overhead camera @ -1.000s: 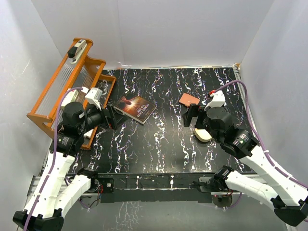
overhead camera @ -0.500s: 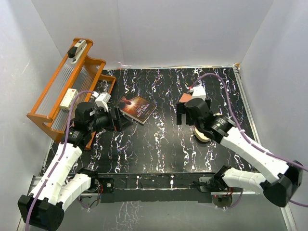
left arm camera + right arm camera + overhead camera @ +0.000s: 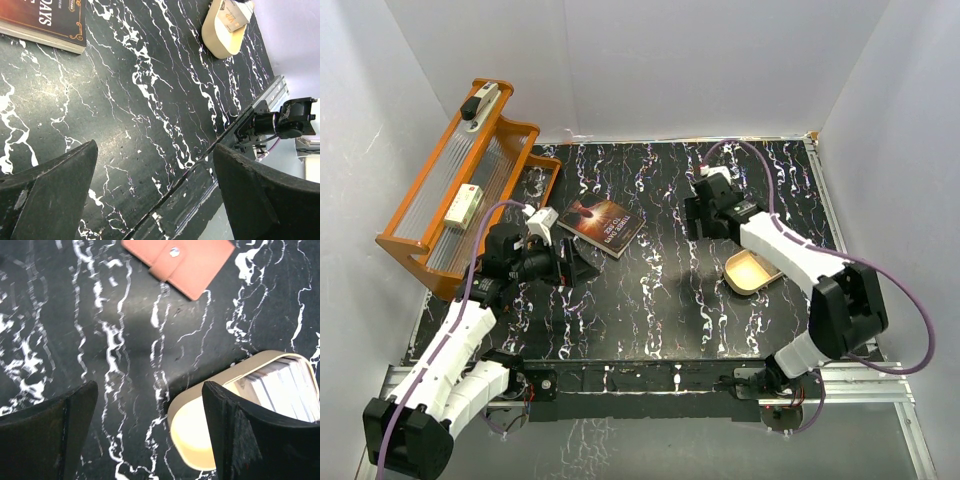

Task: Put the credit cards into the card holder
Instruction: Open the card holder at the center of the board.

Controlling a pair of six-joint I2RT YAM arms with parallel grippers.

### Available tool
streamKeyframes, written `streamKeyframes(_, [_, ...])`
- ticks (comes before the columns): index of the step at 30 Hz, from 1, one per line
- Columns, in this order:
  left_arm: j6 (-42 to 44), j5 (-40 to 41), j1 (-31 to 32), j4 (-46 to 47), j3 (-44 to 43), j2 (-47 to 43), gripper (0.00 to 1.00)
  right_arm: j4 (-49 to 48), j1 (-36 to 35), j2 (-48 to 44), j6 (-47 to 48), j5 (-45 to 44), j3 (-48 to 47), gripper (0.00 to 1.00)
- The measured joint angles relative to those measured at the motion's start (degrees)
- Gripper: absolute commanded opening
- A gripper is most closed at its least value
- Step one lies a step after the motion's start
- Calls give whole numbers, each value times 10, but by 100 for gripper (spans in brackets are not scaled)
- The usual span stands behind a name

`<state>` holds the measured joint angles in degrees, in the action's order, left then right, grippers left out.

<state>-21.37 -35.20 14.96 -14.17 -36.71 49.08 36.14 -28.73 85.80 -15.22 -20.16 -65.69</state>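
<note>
Glossy marbled tabletop (image 3: 650, 310): open room under my left gripper (image 3: 155, 150) and right gripper (image 3: 150, 387), both wide, empty; flat leather card holder (image 3: 180, 260) near rounded tin (image 3: 195, 440).

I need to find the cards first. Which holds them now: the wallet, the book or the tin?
The beige tin: pale cards lie stacked inside it. The reddish card holder lies closed under its snap tab, and the book is shut.

Bright, even light from overhead fills the white enclosure, and the top view is sharp throughout. The glossy tabletop (image 3: 650, 300) carries a mild sheen without hard glare. In the right wrist view a soft grey shadow lies just below the card holder (image 3: 180, 262), and the pale tin (image 3: 195, 435) nearly washes out.
</note>
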Motion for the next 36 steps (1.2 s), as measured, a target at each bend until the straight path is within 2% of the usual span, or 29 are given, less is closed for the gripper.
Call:
streamKeyframes(4, [6, 4, 0, 3, 1, -13, 99, -14, 63, 49, 9, 42, -30, 76])
streamKeyframes(7, [9, 4, 0, 5, 1, -17, 98, -33, 98, 86, -2, 75, -53, 68])
streamKeyframes(14, [13, 5, 0, 5, 1, -20, 98, -56, 120, 207, -61, 105, -157, 53])
streamKeyframes(18, [13, 6, 0, 5, 1, -25, 98, -60, 118, 251, -103, 97, -197, 51])
streamKeyframes(26, [13, 7, 0, 5, 1, -26, 98, -61, 120, 263, -180, 46, -199, 48])
streamKeyframes(36, [13, 16, 0, 4, 1, -29, 98, -57, 123, 300, -211, 24, -204, 43])
